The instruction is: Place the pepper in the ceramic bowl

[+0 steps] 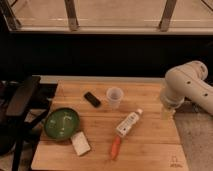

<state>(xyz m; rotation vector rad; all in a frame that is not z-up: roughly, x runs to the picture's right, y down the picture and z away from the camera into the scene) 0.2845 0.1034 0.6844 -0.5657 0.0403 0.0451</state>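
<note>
The pepper [115,147], small, slender and orange-red, lies on the wooden table near the front edge, just below the white bottle. The ceramic bowl [52,130], round, dark green with pale marks inside, sits at the table's left front and holds nothing. My white arm [187,85] comes in from the right. The gripper [167,111] hangs below it over the table's right edge, well right of and behind the pepper and far from the bowl.
A white labelled bottle [128,123] lies on its side mid-table. A translucent plastic cup [114,97] and a small black object [92,99] stand behind it. A white block [80,143] lies next to the bowl. A dark chair [20,100] stands at the left.
</note>
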